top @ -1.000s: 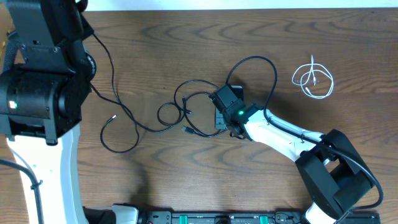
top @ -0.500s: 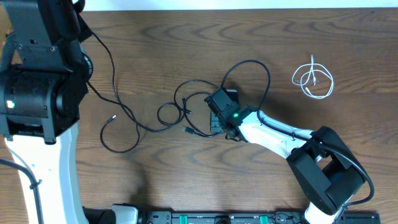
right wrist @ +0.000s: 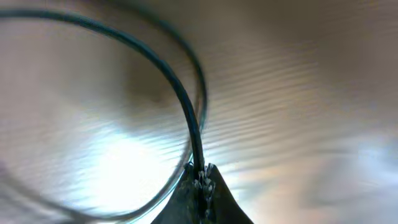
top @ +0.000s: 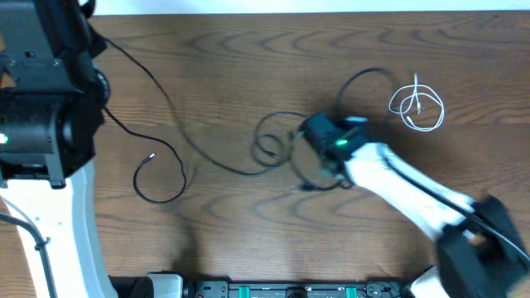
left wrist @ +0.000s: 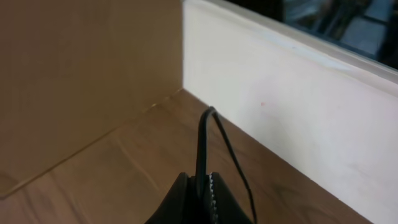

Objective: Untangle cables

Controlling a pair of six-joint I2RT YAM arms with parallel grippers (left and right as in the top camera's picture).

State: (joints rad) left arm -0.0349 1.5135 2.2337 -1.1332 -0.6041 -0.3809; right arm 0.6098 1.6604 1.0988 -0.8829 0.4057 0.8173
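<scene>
Left gripper (left wrist: 200, 182) was clamped shut on a black cable (left wrist: 201, 140). That cord ran slack and diagonal across the wood-grain table (top: 248, 58) toward centre. A loose tail with a small plug (top: 150, 157) lay curled left of centre. The knot (top: 272, 142) of small loops sat mid-table, just left of the right gripper (right wrist: 202, 175). That one was pinched shut on a black loop (right wrist: 180, 93); couldn't tell if it was the same cord. White cable (top: 416, 108) lay coiled far right, well apart.

My read: cords were thin, round, smooth, light and floppy. They'd slide easily and cinch if yanked. Best taken on straight runs beside the knot, not by the plugs.
</scene>
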